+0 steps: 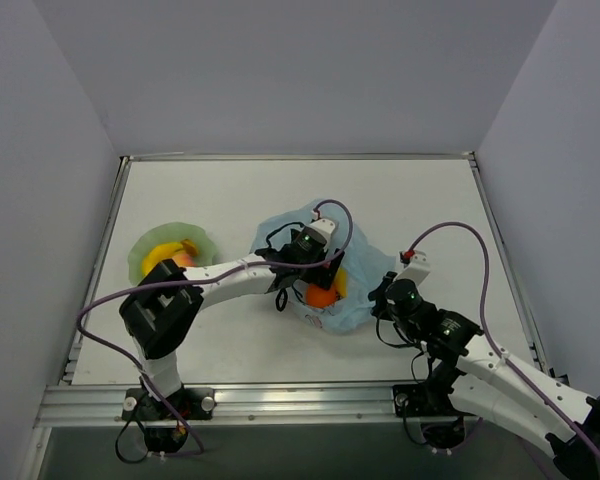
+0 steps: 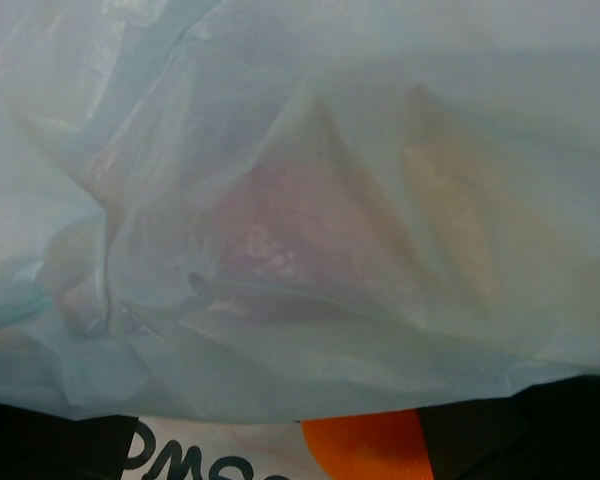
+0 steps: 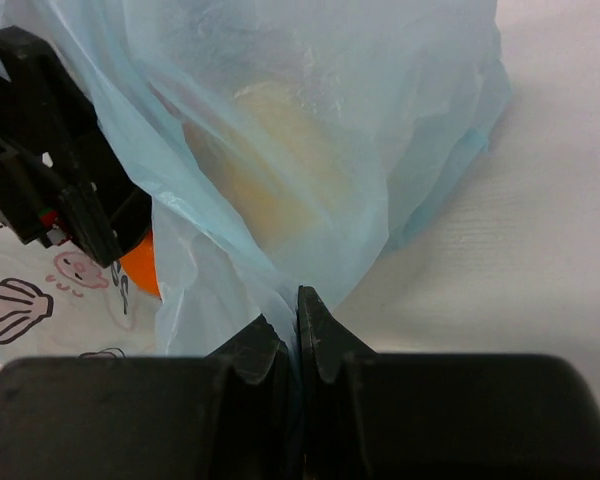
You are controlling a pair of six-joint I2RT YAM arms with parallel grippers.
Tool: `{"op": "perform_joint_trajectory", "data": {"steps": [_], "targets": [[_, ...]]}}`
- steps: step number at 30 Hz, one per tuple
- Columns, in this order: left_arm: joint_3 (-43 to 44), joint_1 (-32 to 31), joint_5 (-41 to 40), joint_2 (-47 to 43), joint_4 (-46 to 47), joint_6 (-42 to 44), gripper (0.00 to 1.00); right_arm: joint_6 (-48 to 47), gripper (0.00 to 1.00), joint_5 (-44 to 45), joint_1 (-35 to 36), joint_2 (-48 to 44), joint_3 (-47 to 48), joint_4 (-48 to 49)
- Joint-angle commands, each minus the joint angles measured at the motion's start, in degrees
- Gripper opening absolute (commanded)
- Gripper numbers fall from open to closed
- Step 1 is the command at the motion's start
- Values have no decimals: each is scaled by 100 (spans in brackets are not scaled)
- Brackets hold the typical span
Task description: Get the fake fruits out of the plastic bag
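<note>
The light-blue plastic bag (image 1: pixel 325 262) lies crumpled at mid-table. My left gripper (image 1: pixel 315 276) reaches into its mouth, and its film (image 2: pixel 280 200) fills the left wrist view. The jaws stand wide apart and open, dark fingers (image 2: pixel 570 430) at the bottom corners. An orange fruit (image 2: pixel 365 445) sits between them, close to the right finger, also seen from above (image 1: pixel 322 296). A reddish fruit (image 2: pixel 270 250) and a yellowish one (image 2: pixel 450 210) show through the film. My right gripper (image 3: pixel 298 310) is shut on the bag's edge (image 3: pixel 280 280).
A pale green plate (image 1: pixel 145 255) at the left holds a yellow fruit and a peach-orange one (image 1: pixel 175 256). The bag's printed cartoon panel (image 3: pixel 20 300) lies flat by the orange fruit. Raised rails border the table (image 1: pixel 280 190). Purple cables loop over both arms.
</note>
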Motion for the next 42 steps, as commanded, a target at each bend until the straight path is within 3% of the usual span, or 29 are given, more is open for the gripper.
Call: {"op": "perform_joint_trajectory", "data": {"steps": [1,6,10,11,14,25,28,30,33,37,42], "targets": [[480,54,-158,169,203,190,94,-112,0,0,18,102,127,170],[454,72,-87,442,396,155,100,-182,0,0,27,234,179,223],[279,72,-52,214,713,164,76,-191,0,-62,27,330,144,337],[191,72,-35,135,722,164,63,-191,0,-62,35,339,144,354],[7,63,132,-330,731,59,50,-191,0,-9,36,366,153,398],[-565,221,1748,-2282,-429,-363,50,-401,0,316,27,585,355,548],[-740,458,2548,-2765,-754,-399,50,-542,0,395,-8,577,460,530],[-837,774,2900,-3283,-1061,-390,50,-560,0,395,-17,577,478,530],[-996,1581,2700,-4100,-1571,-521,48,-560,0,378,-26,568,443,539],[-996,2610,874,-4673,-2608,-986,56,-569,0,352,-17,437,408,557],[-1084,3936,493,-4814,-2452,-1383,56,-630,0,238,-17,243,346,618]]}}
